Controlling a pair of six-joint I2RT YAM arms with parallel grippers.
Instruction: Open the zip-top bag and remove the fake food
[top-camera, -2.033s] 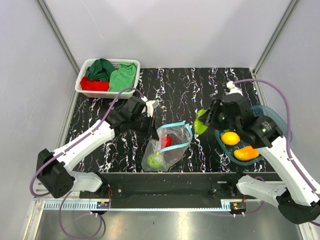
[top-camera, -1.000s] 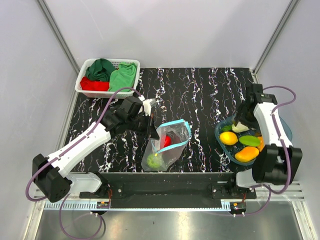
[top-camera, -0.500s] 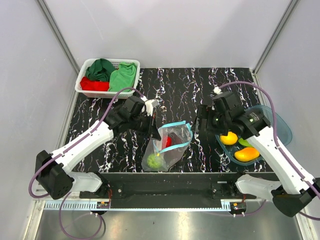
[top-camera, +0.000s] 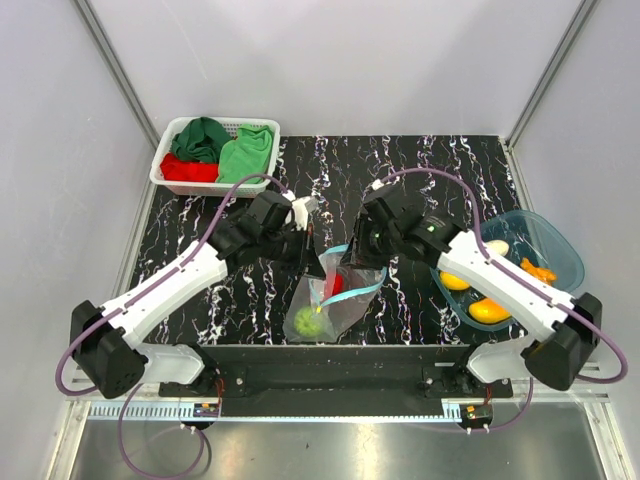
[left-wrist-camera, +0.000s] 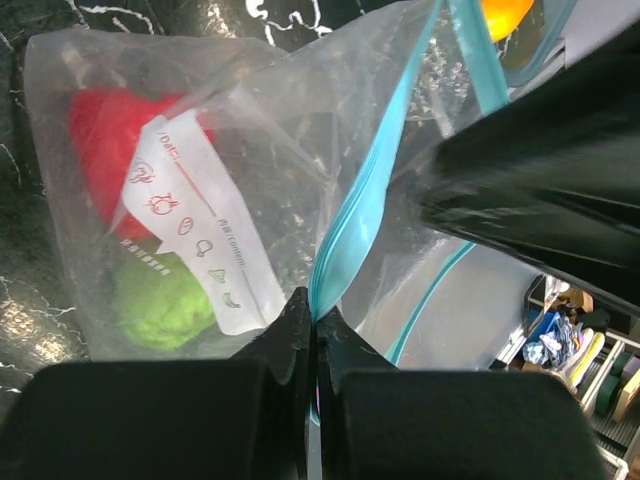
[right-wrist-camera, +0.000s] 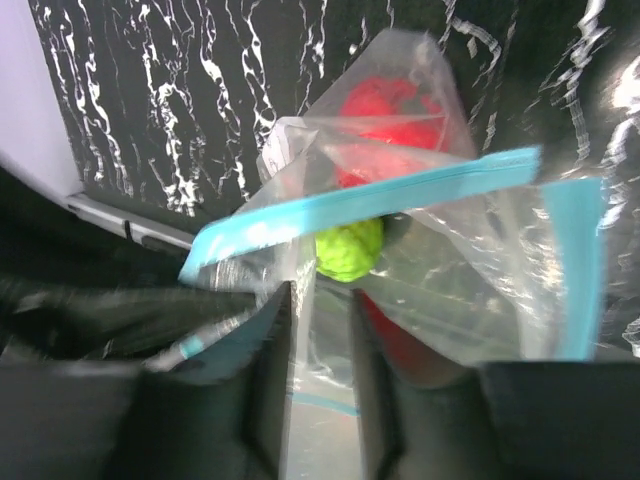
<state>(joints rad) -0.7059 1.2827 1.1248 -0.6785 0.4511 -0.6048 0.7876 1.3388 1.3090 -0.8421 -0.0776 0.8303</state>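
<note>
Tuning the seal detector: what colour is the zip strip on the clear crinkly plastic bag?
The zip strip is light blue; left wrist view shows it best.

Crinkly clear glossy plastic, zip-top bag (top-camera: 340, 300); fake food (top-camera: 488, 311) shiny plastic; table (top-camera: 400, 170) smooth black marbled; cloths (top-camera: 245, 150) soft, matt

The left arm (top-camera: 170, 285) and right arm (top-camera: 500, 282) have white shells, black joints and looping purple cables (top-camera: 243, 180).
</note>
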